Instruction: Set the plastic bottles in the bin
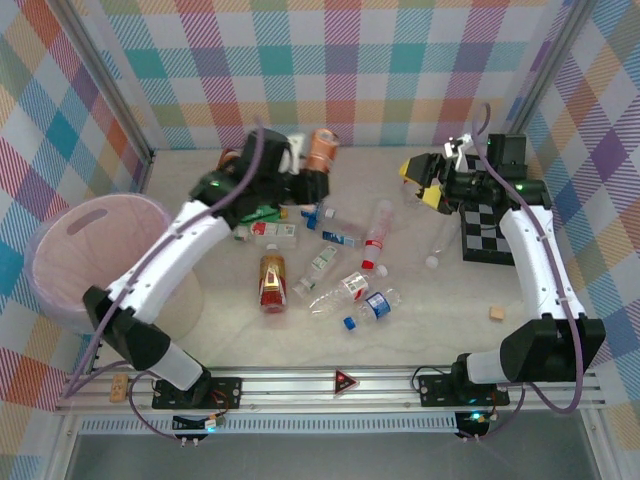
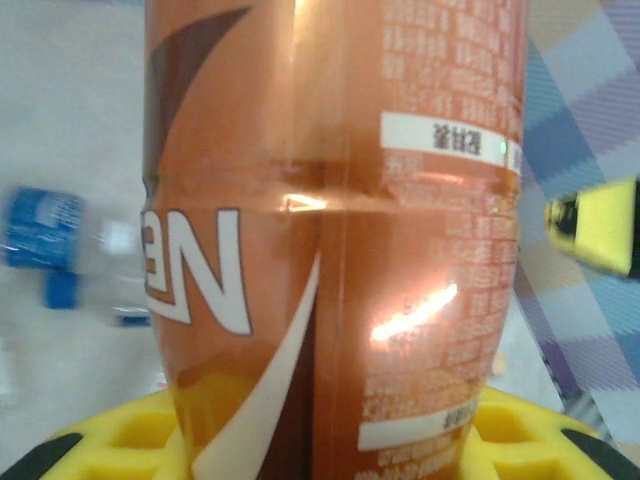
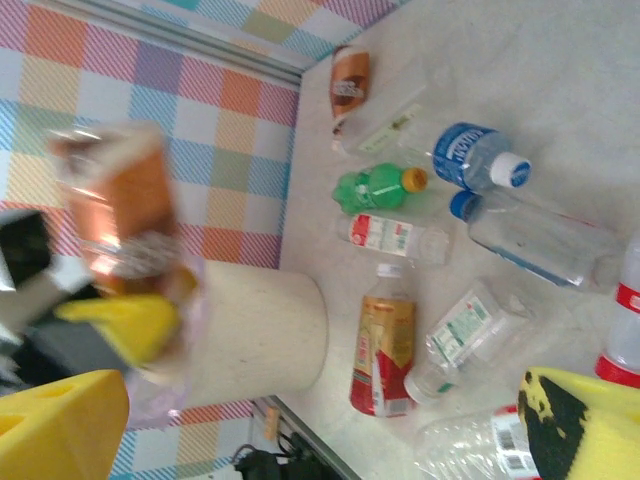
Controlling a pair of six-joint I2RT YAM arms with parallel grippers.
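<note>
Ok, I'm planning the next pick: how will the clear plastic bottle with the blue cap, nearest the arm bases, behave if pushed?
That clear plastic bottle lies on its side on the smooth table, so it would probably roll. No liquid shows inside, so it is likely light and may crumple if squeezed.

The top view looks down from above and behind the arm bases (image 1: 195,385) at its bottom edge, taking in the whole table (image 1: 420,330) up to the checked walls (image 1: 330,70). The left wrist camera sits very close against an orange bottle (image 2: 330,250). The right wrist camera looks from farther off across the table, sharing the scattered bottles (image 3: 390,340), bin (image 3: 255,330) and that orange bottle with the top view.
</note>
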